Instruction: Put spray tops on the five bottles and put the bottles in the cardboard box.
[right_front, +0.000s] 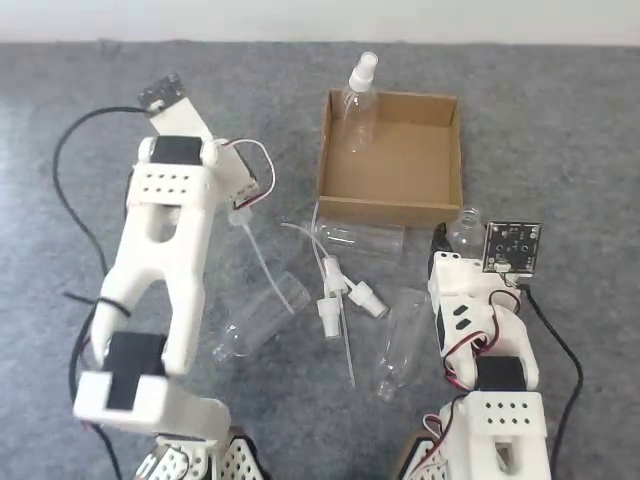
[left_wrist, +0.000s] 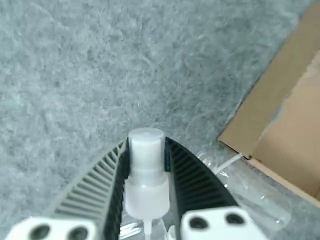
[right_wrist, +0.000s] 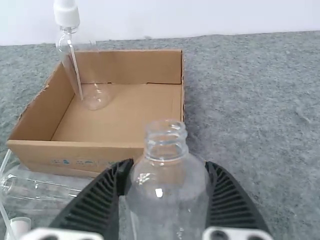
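My left gripper (left_wrist: 146, 145) is shut on a white spray top (left_wrist: 146, 172). In the high view this spray top (right_front: 238, 215) hangs left of the cardboard box (right_front: 388, 211), its thin tube slanting down toward a lying bottle (right_front: 258, 320). My right gripper (right_wrist: 167, 170) is shut on an upright clear bottle (right_wrist: 165, 150) with a bare neck, just outside the near right corner of the box (right_wrist: 75, 150). One capped bottle (right_front: 360, 95) stands in the box's far left corner. Three more bare bottles (right_front: 365, 238) (right_front: 400, 342) lie on the carpet.
Several loose spray tops (right_front: 330, 305) with long tubes lie between the lying bottles, in front of the box. Grey carpet covers the table. The box floor (right_wrist: 120, 112) beside the capped bottle (right_wrist: 75, 60) is bare.
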